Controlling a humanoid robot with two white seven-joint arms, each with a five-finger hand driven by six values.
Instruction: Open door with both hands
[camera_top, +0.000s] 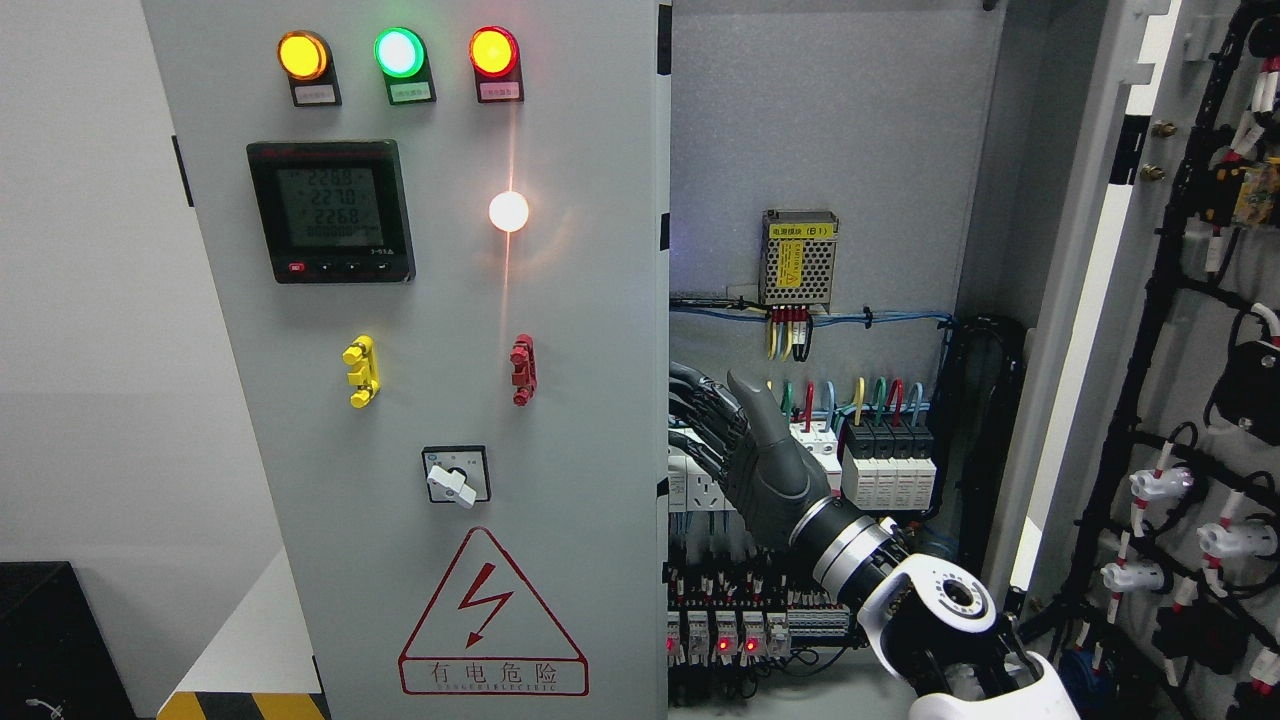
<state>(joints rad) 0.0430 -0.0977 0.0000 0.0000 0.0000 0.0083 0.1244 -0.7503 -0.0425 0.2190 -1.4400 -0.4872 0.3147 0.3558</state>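
Note:
A grey cabinet's left door (560, 420) stands shut or nearly shut, filling the middle of the head view. It carries four lit lamps, a black meter (330, 210), yellow and red handles and a rotary switch. My right hand (735, 440) reaches in from the lower right. Its open fingers (700, 400) reach behind the door's right edge (664, 430), with the thumb upright in front of the cabinet's interior. The right door (1080, 300) is swung wide open at the right. No left arm shows.
Inside the cabinet are a power supply (798, 258), coloured wires, black and white breakers (888, 455) and relays with red lights (720, 640). Cable bundles and connectors line the open door's inner face (1200, 480). A black box (45, 640) sits at the lower left.

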